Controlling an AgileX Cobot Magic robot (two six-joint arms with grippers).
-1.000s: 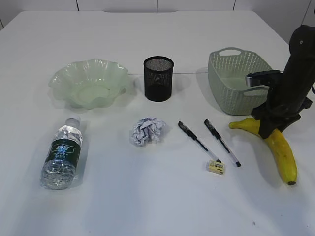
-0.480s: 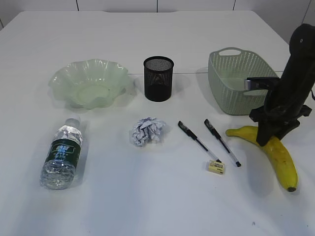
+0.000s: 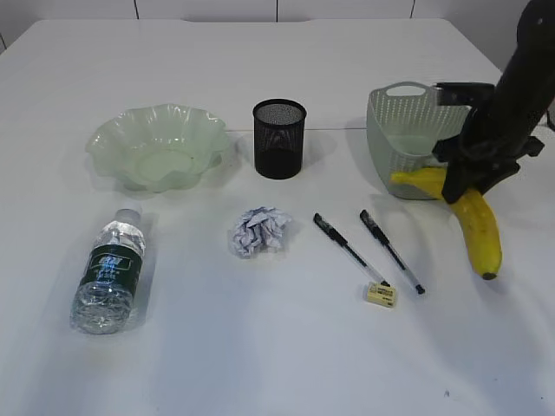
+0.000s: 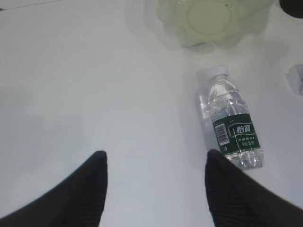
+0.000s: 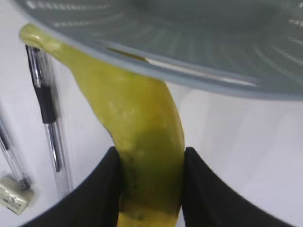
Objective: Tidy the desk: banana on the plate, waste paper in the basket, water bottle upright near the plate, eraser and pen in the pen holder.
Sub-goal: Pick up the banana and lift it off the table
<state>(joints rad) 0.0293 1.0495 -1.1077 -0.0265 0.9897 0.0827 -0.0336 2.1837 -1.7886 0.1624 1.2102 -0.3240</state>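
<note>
My right gripper [image 3: 462, 184] is shut on the yellow banana [image 3: 477, 232] and holds it above the desk, in front of the sage-green basket [image 3: 403, 130]; the grip shows in the right wrist view [image 5: 150, 158]. The pale green wavy plate [image 3: 156, 146] sits at the back left. The water bottle [image 3: 108, 270] lies on its side in front of it. The crumpled waste paper [image 3: 258, 230], two pens [image 3: 350, 250], the yellow eraser [image 3: 381, 295] and the black mesh pen holder [image 3: 279, 139] are mid-desk. My left gripper [image 4: 154, 161] is open over bare desk, left of the bottle [image 4: 232, 125].
The basket's rim [image 5: 189, 71] is just above the banana's stem end in the right wrist view. The pens [image 5: 47, 109] and eraser [image 5: 14, 198] lie to the banana's left. The plate [image 4: 213, 19] is beyond the bottle in the left wrist view.
My right gripper has lifted the banana off the desk and moved it up and back toward the basket. The other objects have not moved.
</note>
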